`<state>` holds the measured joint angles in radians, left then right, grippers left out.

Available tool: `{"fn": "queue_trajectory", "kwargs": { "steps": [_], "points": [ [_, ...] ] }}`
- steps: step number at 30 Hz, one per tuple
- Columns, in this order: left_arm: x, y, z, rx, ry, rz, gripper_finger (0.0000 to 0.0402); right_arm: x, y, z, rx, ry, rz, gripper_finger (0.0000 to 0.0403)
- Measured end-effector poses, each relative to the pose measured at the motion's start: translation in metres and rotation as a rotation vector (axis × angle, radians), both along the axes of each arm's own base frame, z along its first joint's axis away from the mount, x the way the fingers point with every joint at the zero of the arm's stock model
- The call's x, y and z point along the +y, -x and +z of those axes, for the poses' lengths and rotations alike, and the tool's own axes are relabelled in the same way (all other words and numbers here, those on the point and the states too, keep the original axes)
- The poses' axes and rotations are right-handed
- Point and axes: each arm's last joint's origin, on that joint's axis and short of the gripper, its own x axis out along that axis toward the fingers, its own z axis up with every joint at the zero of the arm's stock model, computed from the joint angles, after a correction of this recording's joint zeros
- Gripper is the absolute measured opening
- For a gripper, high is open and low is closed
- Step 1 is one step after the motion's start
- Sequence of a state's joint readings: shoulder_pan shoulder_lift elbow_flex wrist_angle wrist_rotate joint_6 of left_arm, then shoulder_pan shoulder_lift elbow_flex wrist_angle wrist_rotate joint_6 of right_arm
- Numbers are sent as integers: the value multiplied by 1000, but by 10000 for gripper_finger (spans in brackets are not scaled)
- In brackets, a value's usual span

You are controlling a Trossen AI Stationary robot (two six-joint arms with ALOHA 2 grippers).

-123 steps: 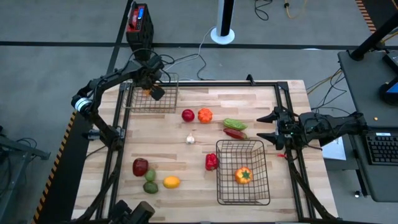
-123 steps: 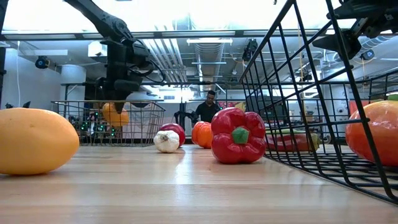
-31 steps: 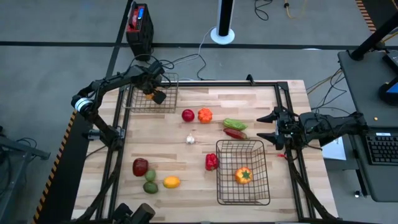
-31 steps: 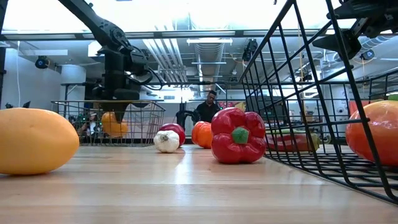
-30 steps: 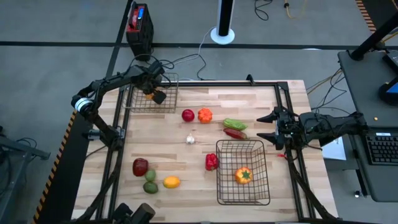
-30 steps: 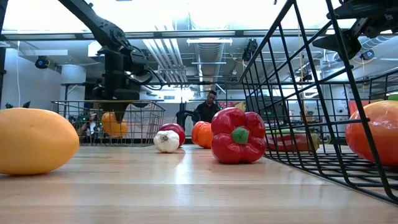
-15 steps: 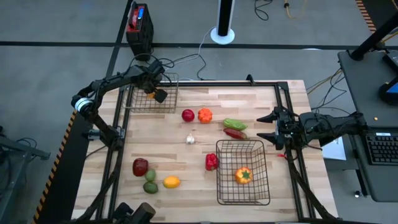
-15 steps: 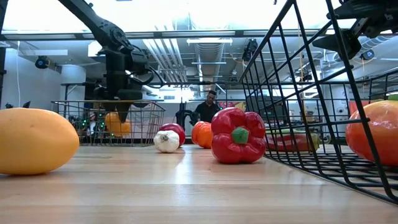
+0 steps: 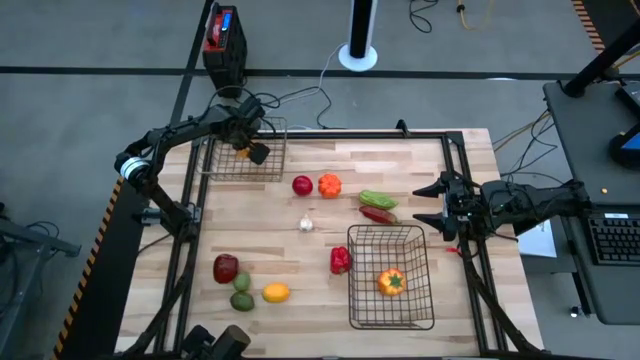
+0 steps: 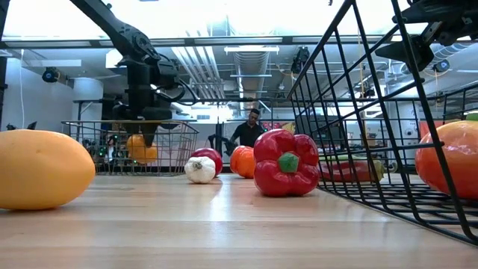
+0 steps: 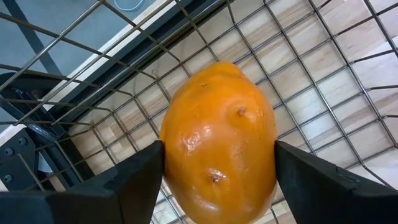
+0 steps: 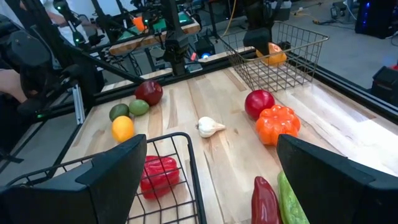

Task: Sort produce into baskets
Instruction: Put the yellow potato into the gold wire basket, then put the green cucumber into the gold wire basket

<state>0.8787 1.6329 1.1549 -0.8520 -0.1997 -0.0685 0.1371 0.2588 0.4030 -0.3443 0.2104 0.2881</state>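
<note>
Along the near edge of the pale wooden-plank table [image 9: 420, 160] lie a yellow lemon-shaped fruit [image 9: 276, 293], two small green fruits [image 9: 242, 292] and a dark red apple-like fruit [image 9: 226, 267], all toward the left corner; toward the near right corner stands the larger black wire-mesh basket [image 9: 355, 290] with an orange bell pepper [image 9: 391, 282] inside, and a glossy red bell pepper [image 9: 341, 260] sits just outside its left wall. Further in, around the middle of the table, are a tiny white garlic bulb [image 9: 306, 224], a red round fruit [image 9: 302, 185] touching or nearly touching an orange ribbed pumpkin-like piece [image 9: 329, 185], and a green pod [image 9: 377, 199] lying beside a red chilli [image 9: 377, 214]. At the right edge the right gripper [image 9: 432, 204] hovers with its fingers spread and empty, pointing inward; the chilli and pod lie just ahead of it, long axes roughly along its reach (so this arm looks the nearer one for them). At the far left corner the smaller black wire-mesh basket [image 9: 270, 165] holds the left gripper [image 11: 214, 165], its fingers standing wide on either side of a smooth orange oval fruit [image 11: 219, 140], low over the mesh floor; whether they press it or have let go cannot be told, though release seems the step in hand.
</note>
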Motion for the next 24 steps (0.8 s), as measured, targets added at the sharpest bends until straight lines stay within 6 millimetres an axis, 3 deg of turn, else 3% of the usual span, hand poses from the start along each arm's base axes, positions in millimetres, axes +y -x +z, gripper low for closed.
{"fn": "queue_trajectory", "kwargs": {
  "steps": [9,18,24],
  "points": [
    [0,0,0,0,0,1,275,0,0,0,0,0,0,352],
    [0,0,0,-1,0,1,314,0,0,0,6,1,0,352],
    [0,0,0,-1,0,1,320,0,0,-1,6,1,0,352]
  ]
}}
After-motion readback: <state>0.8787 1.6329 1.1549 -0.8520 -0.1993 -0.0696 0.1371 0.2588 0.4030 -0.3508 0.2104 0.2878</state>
